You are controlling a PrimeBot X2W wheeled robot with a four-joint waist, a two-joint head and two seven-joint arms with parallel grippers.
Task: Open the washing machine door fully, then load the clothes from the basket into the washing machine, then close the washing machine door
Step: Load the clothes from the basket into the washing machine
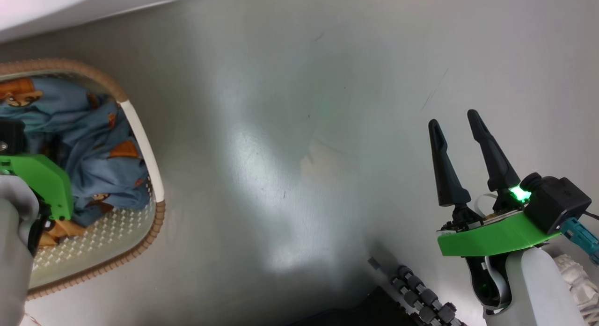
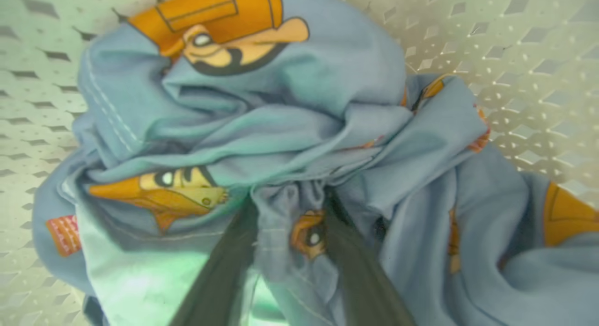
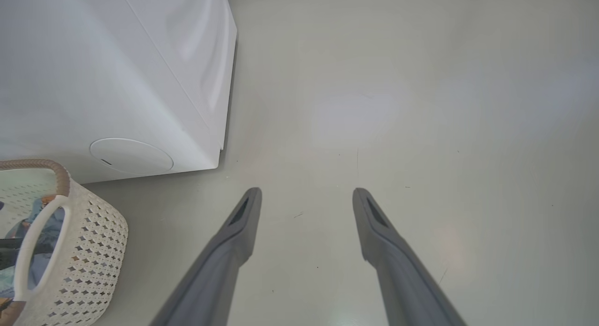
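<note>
The clothes, blue fabric printed with orange cartoon figures, lie bunched in the basket at the left of the head view. My left gripper reaches down into the basket, and its two dark fingers pinch a raised fold of the blue cloth. Its green wrist mount hangs over the basket. My right gripper hovers open over bare floor at the right, holding nothing. In the right wrist view the washing machine stands behind the basket, left of my right gripper. The washing machine door is out of view.
Smooth grey floor stretches between the basket and my right arm. My base, with its row of small rollers, shows at the bottom of the head view. A round white cover sits low on the washer's front.
</note>
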